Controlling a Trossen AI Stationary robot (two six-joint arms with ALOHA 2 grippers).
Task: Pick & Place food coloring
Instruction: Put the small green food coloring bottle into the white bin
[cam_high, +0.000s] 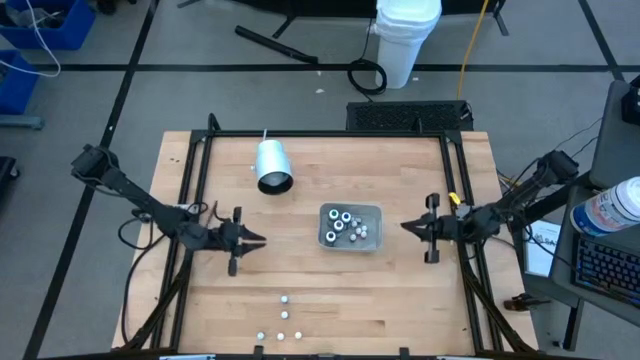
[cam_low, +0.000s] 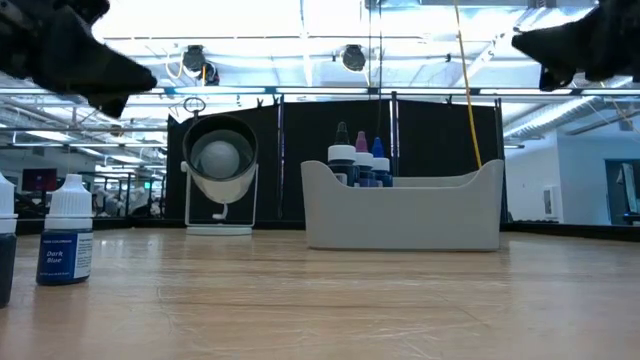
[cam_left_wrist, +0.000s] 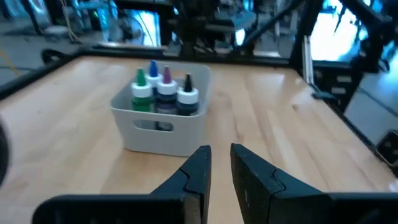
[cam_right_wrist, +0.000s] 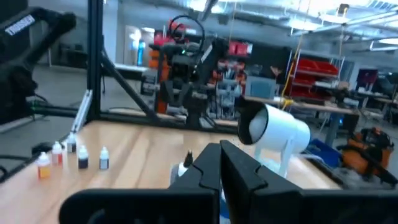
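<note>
At the middle of the wooden table, slightly toward three o'clock in the high view, sits the grey rectangular tray with a cluster of food coloring bottles standing upright inside it. The left wrist view shows four of them clearly, with green, blue, purple and black tips above white collars; the low view shows their tips rising above the tray's wall.

Toward six o'clock on the table, near the front edge, a few more tiny bottles stand loose, well apart from the tray. The low view catches one up close, a white-capped bottle labelled Dark Blue, upright on the wood. The right wrist view shows five loose bottles, one with an orange body.

At about eleven o'clock from the tray lies the big white cylinder on its side in a thin white stand, its open mouth facing the table's front.

The left gripper hovers at nine o'clock from the tray, well apart from it, its fingers nearly together with only a narrow gap between them and nothing held. The right gripper hovers at three o'clock from the tray, near it but not touching, its fingers pressed fully together and empty. Both point inward at the tray.
</note>
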